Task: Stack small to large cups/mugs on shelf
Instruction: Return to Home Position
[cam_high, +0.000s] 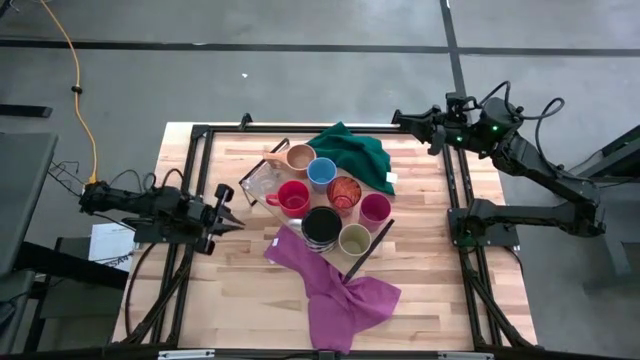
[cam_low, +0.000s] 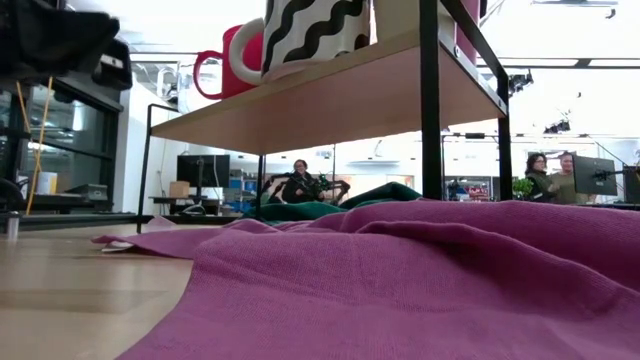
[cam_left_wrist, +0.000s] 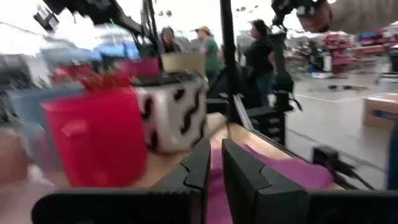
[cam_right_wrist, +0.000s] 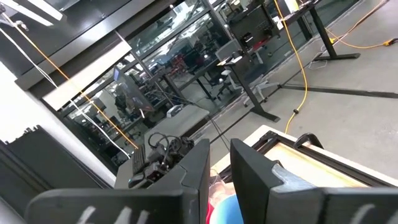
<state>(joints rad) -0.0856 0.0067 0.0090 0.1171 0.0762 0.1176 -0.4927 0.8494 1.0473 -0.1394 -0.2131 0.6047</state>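
Eight cups stand together on the shelf (cam_high: 372, 247) at mid-table: tan (cam_high: 300, 157), blue (cam_high: 321, 172), clear glass (cam_high: 262, 180), red (cam_high: 292, 197), orange patterned (cam_high: 344, 190), magenta (cam_high: 375, 208), black (cam_high: 321, 226) and olive-beige (cam_high: 354, 239). The low view shows the shelf board (cam_low: 330, 95) from below, with a black-and-white wavy mug (cam_low: 300, 30) and the red mug (cam_low: 225, 60) on it. My left gripper (cam_high: 234, 216) is shut, left of the cups and pointing at them; its wrist view shows the red cup (cam_left_wrist: 96, 143) close ahead. My right gripper (cam_high: 398, 118) is slightly open over the table's far right corner.
A green cloth (cam_high: 352, 152) lies bunched on the far side of the cups. A purple cloth (cam_high: 335, 285) runs from under the shelf toward the near edge and fills the low view's foreground (cam_low: 400, 280). Black frame rails border the table. People stand in the room beyond.
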